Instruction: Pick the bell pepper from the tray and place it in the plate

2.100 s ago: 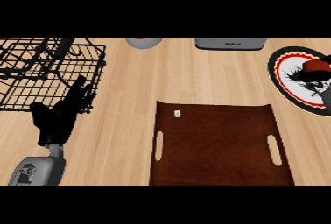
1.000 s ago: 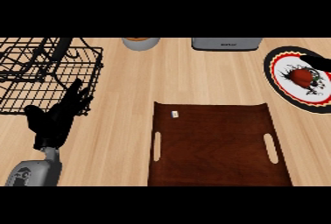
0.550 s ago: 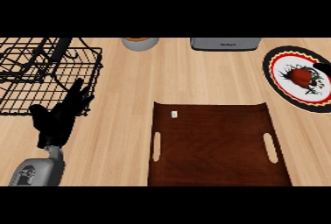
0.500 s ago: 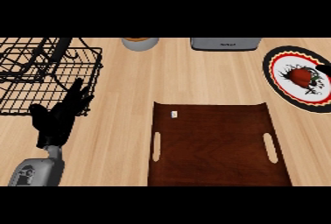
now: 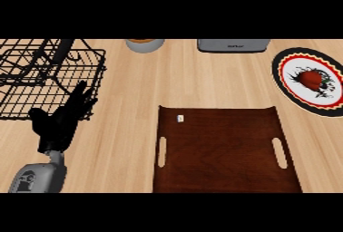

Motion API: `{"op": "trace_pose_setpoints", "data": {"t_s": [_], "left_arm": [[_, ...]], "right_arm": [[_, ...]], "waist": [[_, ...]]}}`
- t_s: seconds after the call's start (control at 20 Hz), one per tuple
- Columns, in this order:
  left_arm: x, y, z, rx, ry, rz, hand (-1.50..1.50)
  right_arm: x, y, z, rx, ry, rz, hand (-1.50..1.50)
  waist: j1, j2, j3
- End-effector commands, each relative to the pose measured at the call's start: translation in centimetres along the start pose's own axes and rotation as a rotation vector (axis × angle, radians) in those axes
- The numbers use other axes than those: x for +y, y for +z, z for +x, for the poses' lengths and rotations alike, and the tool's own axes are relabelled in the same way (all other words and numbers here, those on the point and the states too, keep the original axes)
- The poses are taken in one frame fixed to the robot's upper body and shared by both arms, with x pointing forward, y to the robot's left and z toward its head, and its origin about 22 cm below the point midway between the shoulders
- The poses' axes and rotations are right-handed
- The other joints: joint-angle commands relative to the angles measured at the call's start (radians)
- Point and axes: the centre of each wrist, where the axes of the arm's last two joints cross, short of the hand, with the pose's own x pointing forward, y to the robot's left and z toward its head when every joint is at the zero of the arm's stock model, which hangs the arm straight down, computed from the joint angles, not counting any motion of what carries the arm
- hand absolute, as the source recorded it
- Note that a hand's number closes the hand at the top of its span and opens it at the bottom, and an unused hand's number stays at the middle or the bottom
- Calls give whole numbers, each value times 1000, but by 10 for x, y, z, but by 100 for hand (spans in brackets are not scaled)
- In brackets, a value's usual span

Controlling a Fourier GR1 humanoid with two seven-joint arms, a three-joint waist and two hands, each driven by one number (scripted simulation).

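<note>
On the far right of the desk (image 5: 201,77), the plate (image 5: 309,81) is already holding the bell pepper (image 5: 311,78), a red shape sitting on the white middle, inside the red and black rim. Judging from that, the placing step is looking done, with nothing left to carry.

Near the middle, the dark brown tray (image 5: 224,152) is lying flat with its two slot handles at left and right; only a small pale tag is showing on it near its far left corner, and no pepper is resting there.

At the left, the left hand (image 5: 59,121) is resting released, its black fingers straight and pointing away toward the far side, grasping nothing. It is sitting just beside the near edge of the black wire rack (image 5: 47,77), and its fingertips are overlapping the wire in this view; whether they are touching it I cannot tell. The right hand is not showing anywhere.

The pepper is lying well apart from the left hand, off to the right and slightly farther away, with the whole tray between them. The plate's side is the robot's right, so any further handling of the pepper would probably suit the right arm better. The pepper's long axis is too unclear to call.

Along the far edge, a grey bowl (image 5: 144,44) and a grey box (image 5: 233,45) are standing, both out of the way.
</note>
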Motion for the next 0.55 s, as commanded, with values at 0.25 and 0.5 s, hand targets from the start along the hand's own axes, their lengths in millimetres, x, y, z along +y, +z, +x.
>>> {"op": "trace_pose_setpoints", "data": {"t_s": [0.25, 0.5], "left_arm": [[0, -3, 1, 42, -32, 32, 0], [17, -2, -5, 36, -8, 44, 0]], "right_arm": [[-25, 11, -20, 21, 64, -34, -150], [-54, 21, -34, 60, 87, -2, -150]], "waist": [[6, 8, -5], [0, 7, -5]]}}
